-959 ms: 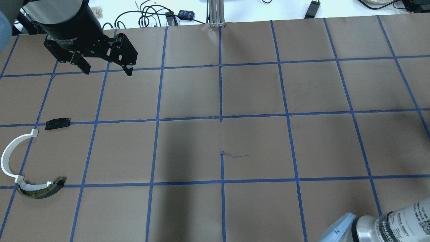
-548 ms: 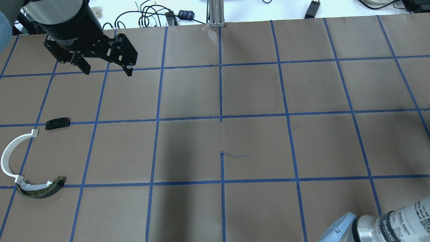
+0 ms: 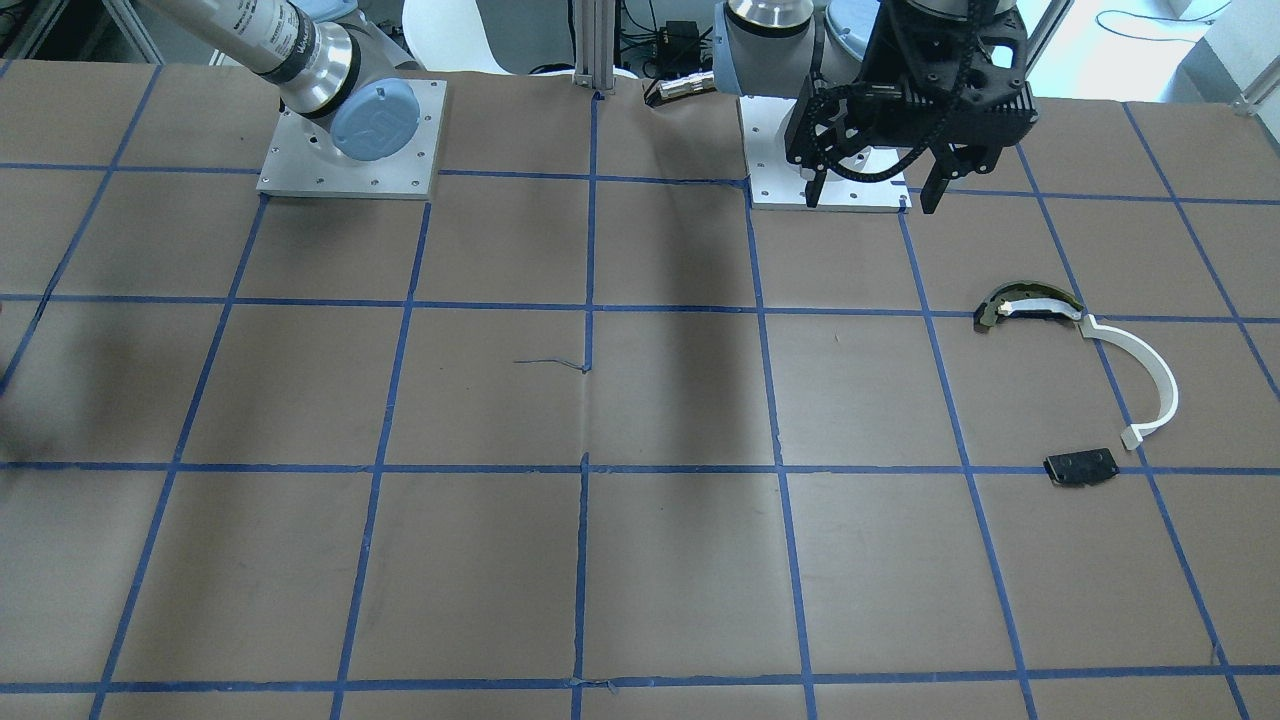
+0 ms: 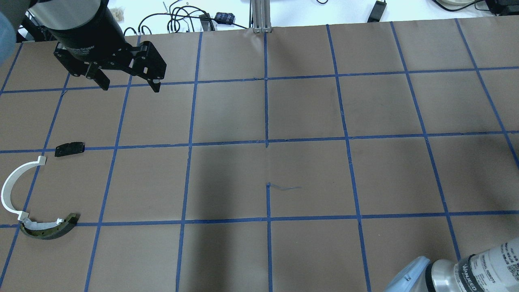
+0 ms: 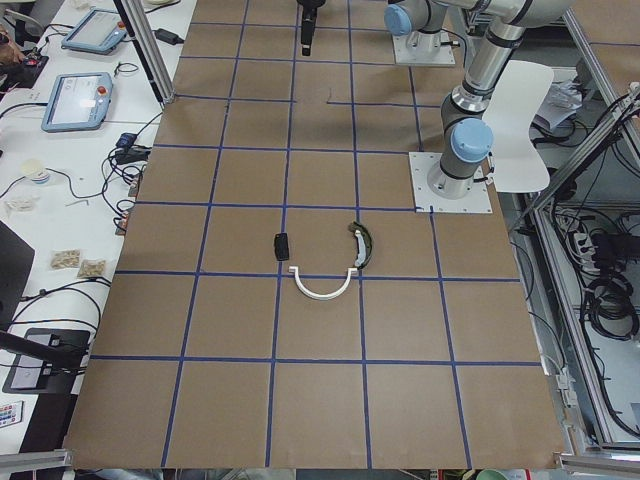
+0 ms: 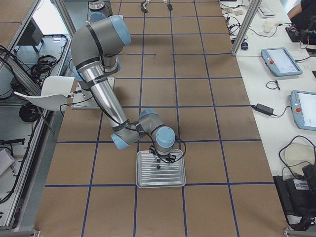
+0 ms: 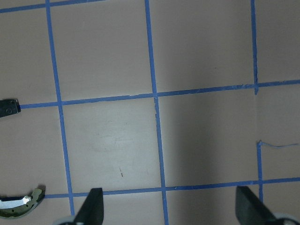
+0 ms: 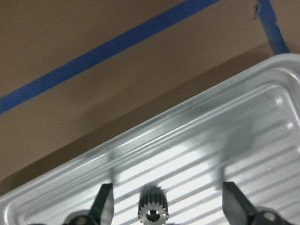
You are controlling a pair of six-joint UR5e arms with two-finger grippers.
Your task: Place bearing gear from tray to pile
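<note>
A small toothed bearing gear stands on end in the ribbed metal tray. My right gripper is open, low over the tray, with one finger on each side of the gear and not touching it. The tray also shows in the exterior right view. The pile lies on the robot's left: a white half-ring strip, a curved dark-and-yellowish piece and a flat black plate. My left gripper is open and empty, high above the table beyond the pile.
The brown table paper carries a blue tape grid. Cables and a power brick lie past the far edge. The right arm's elbow sits at the near right. Arm bases stand at the robot's side.
</note>
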